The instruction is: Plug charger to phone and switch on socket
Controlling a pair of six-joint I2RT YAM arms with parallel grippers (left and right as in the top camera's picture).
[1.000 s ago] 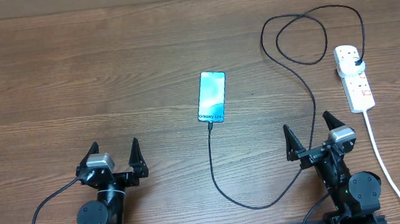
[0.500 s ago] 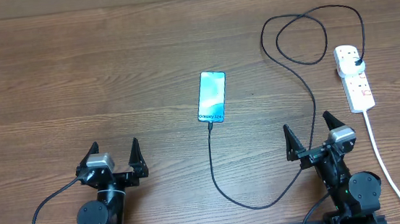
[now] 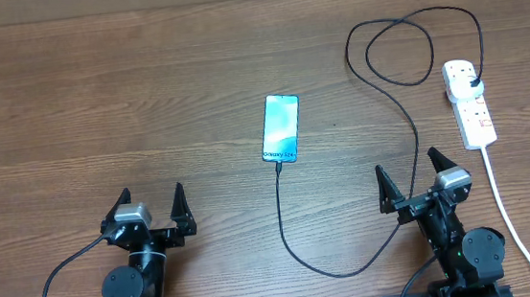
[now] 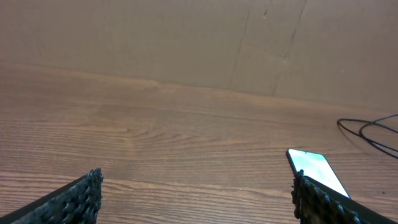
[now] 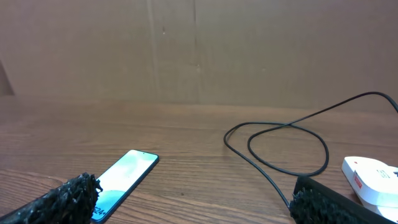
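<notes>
The phone (image 3: 281, 128) lies flat mid-table with its blue screen up and "Galaxy" text at its near end. It also shows in the left wrist view (image 4: 317, 170) and the right wrist view (image 5: 121, 177). The black charger cable (image 3: 407, 117) runs from the phone's near end, loops right, and its plug head (image 3: 472, 81) sits in the white socket strip (image 3: 470, 103) at the right. The cable loop (image 5: 286, 146) and strip (image 5: 373, 177) show in the right wrist view. My left gripper (image 3: 151, 207) and right gripper (image 3: 410, 180) are open and empty near the front edge.
The strip's thick white cord (image 3: 511, 213) runs toward the front edge, right of my right arm. A brown cardboard wall (image 4: 186, 43) stands behind the wooden table (image 3: 98, 105).
</notes>
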